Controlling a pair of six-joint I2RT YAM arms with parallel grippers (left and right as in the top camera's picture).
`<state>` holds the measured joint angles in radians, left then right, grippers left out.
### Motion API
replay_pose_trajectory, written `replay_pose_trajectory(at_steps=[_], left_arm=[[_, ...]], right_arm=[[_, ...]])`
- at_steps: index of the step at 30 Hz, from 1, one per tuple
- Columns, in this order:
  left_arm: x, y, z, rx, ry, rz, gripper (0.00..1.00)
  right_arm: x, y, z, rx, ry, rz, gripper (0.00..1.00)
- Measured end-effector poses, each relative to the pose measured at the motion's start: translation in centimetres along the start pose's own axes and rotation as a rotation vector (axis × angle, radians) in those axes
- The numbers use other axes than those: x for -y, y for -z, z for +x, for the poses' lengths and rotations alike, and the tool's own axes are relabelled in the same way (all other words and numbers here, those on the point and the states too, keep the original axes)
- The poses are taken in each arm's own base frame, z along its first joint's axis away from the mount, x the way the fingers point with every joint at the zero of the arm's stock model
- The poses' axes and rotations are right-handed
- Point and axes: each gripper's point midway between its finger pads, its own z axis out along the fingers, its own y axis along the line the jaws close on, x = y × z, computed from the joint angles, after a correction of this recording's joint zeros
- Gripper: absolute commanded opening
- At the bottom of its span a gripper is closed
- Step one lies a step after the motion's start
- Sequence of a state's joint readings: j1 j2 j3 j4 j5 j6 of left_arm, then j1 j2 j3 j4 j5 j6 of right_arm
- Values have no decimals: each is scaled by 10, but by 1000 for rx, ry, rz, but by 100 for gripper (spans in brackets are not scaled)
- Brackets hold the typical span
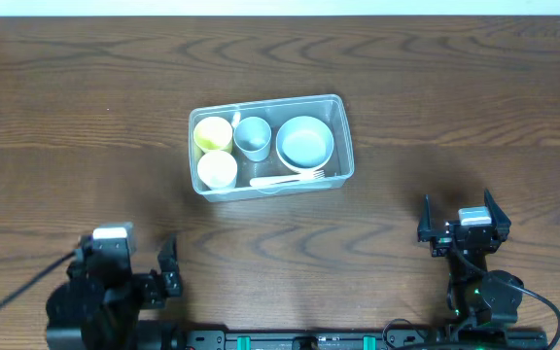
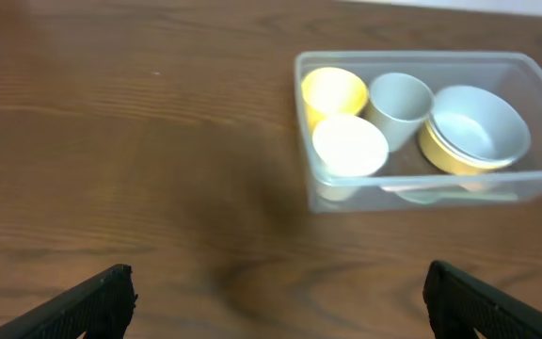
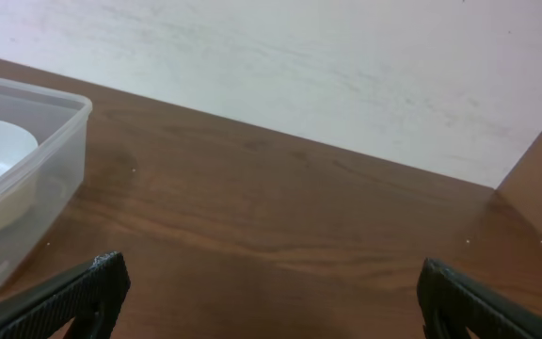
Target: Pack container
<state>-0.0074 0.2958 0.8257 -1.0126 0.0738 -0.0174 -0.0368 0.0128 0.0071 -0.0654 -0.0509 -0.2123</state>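
Observation:
The clear plastic container (image 1: 343, 146) stands at the middle of the table. Inside it are a yellow cup (image 1: 212, 132), a white cup (image 1: 217, 169), a grey-blue cup (image 1: 253, 138), a pale blue bowl (image 1: 305, 142) and a white plastic fork (image 1: 290, 178). My left gripper (image 1: 129, 255) moves open above the table near the front left edge, well short of the container (image 2: 320, 174), with only bare wood between its fingertips (image 2: 111, 287). On the front right my right gripper (image 1: 458, 201) is also open and empty. The container's corner (image 3: 71, 105) shows at the left of the right wrist view.
The brown wooden table (image 1: 86, 117) stretches bare on both sides of the container. A white wall (image 3: 327, 66) rises behind the table's far edge. Both arm bases sit along the front edge.

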Motion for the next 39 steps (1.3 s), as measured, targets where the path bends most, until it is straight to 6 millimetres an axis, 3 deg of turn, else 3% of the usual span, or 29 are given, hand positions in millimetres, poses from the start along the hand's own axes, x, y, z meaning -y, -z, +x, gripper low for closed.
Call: replay_pose_trajectory(at_steps=[4, 8, 11, 16, 20, 23, 27, 39], left_arm=[[-6, -11, 14, 88, 13, -20, 98], [-9, -38, 22, 194, 7, -14, 98], [-9, -69, 12, 303, 0, -7, 98], [-9, -97, -5, 513, -13, 7, 98], [-11, -112, 5, 542, -15, 9, 98], [-11, -112, 5, 542, -28, 5, 98], [-13, -119, 20, 470, -39, -9, 98], [-14, -122, 23, 450, -39, -15, 98]], right_arm=[[0, 0, 0, -1, 0, -1, 99], [0, 0, 0, 0, 0, 0, 99], [0, 0, 0, 0, 0, 0, 99], [0, 0, 0, 0, 0, 0, 99], [0, 0, 0, 0, 0, 0, 99], [0, 0, 0, 0, 0, 0, 99], [0, 0, 0, 0, 0, 0, 99], [0, 0, 0, 0, 0, 0, 99]])
